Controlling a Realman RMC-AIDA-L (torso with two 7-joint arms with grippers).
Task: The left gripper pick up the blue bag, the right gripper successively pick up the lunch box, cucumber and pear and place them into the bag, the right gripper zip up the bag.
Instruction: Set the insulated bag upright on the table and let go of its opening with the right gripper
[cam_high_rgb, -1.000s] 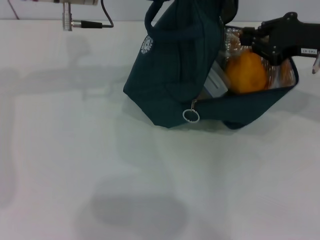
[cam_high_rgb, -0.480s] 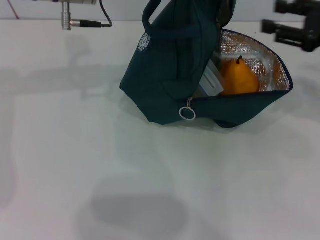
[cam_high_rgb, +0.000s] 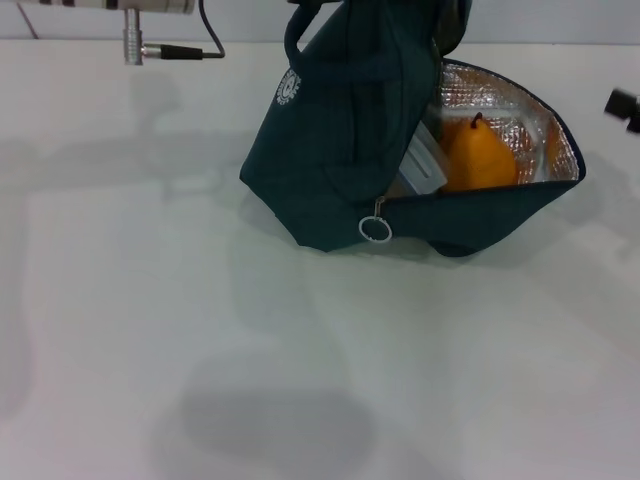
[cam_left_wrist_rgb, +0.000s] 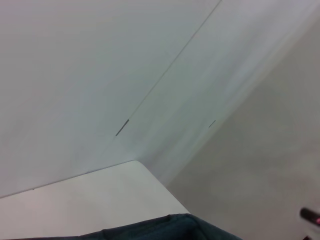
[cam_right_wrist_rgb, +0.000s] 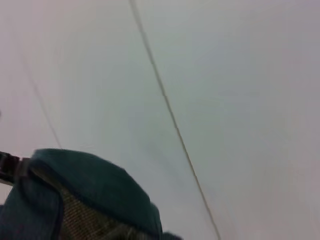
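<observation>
Blue bag (cam_high_rgb: 340, 140) sits on the white worktop (cam_high_rgb: 200, 330), its top lifted out of view overhead, its mouth gaping to show silver lining, ring zip pull (cam_high_rgb: 375, 229) hanging at its front. Pear (cam_high_rgb: 480, 155) lies inside the bag, stem up, just beside a pale edge that is probably the lunch box (cam_high_rgb: 425, 165). Right tool (cam_high_rgb: 624, 105) shows only as a dark sliver well apart from the bag; cannot tell its spread.

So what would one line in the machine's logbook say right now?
blue bag: open, unzipped | pear: inside bag | lunch box: inside | right gripper: at right edge
</observation>
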